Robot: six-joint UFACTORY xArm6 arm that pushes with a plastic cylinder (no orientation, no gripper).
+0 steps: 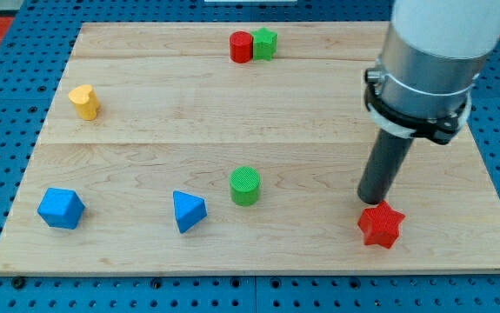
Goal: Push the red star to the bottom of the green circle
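Note:
The red star lies near the board's bottom right. The green circle stands near the bottom middle, well to the star's left and slightly higher. My tip sits just above the star's upper left side, touching or nearly touching it. The rod rises from there toward the view's top right into the grey arm body.
A blue triangle lies left of the green circle, a blue block at the bottom left. A yellow heart is at the left. A red cylinder and a green star touch at the top middle. The board's bottom edge is close below the star.

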